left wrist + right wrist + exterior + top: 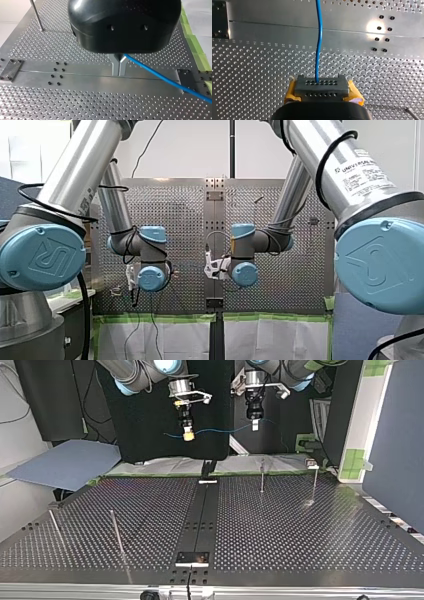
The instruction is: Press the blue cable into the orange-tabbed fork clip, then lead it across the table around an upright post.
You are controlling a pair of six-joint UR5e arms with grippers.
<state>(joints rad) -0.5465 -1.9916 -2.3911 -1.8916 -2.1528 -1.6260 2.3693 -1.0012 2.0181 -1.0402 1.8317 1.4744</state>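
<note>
The blue cable (220,429) hangs well above the table (300,530) between the robot's left tool (254,426) and right tool (188,436), both closed on it; a weak pinch may let it slip, or its sag snag a post (261,476).

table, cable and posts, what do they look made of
The table looks like bare metal, perhaps aluminium: matte silver, drilled holes, bright glare spots. The cable seems to have a smooth blue plastic or rubber jacket: even colour, soft curve. The post looks like polished metal, maybe steel: thin, straight, shiny.
</note>
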